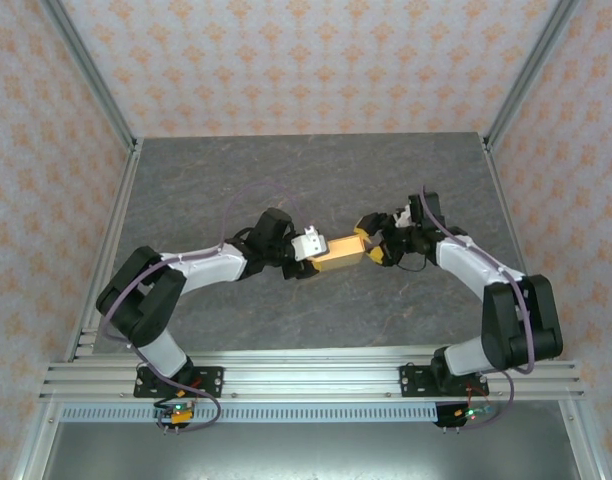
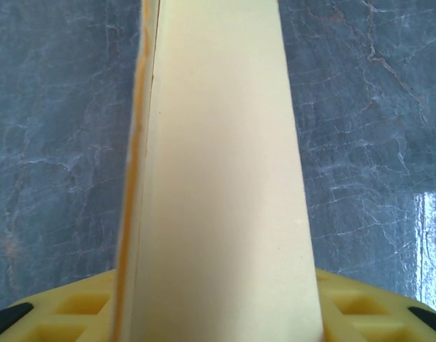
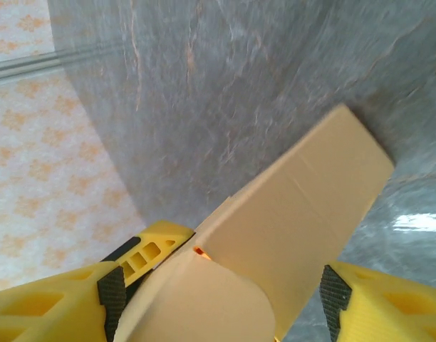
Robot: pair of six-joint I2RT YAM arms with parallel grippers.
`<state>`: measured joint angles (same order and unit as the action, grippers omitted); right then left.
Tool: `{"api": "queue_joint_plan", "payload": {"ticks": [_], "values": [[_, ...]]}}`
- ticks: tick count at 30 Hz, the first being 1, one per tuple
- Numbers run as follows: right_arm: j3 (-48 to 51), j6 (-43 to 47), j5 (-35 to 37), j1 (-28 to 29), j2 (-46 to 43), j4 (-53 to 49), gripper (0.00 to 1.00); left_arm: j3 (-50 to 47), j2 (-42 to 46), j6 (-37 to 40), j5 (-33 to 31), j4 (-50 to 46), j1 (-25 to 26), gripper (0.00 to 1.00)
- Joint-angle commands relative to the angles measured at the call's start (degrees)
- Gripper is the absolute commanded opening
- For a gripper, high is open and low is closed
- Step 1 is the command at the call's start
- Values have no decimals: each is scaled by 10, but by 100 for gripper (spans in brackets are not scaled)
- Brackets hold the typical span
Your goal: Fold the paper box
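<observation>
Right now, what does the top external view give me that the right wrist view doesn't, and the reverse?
Top external: both arms meet mid-table, with the left claw at one end of the light orange-tan thin cardboard paper box and the right claw at the other. The aluminium frame rail runs in front.
Right wrist: close up, yellow fingers with black pads sit either side of a creased panel and a rounded tab. Whether they pinch is unclear.
Shared: the box, the grey marbled tabletop and the orange-patterned wall.
</observation>
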<state>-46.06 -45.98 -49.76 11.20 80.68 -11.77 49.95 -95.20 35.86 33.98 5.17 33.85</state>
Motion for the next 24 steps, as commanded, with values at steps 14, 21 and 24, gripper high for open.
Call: {"api": "queue_joint_plan", "payload": {"ticks": [14, 21, 24], "values": [[89, 496, 216, 47, -250, 17, 69, 78, -32, 33, 82, -156, -35, 51], [39, 552, 220, 93, -175, -27, 49, 83, -25, 28, 80, -156, -35, 52], [39, 552, 237, 101, -164, -17, 48, 85, -28, 29, 74, -158, -36, 52]]}}
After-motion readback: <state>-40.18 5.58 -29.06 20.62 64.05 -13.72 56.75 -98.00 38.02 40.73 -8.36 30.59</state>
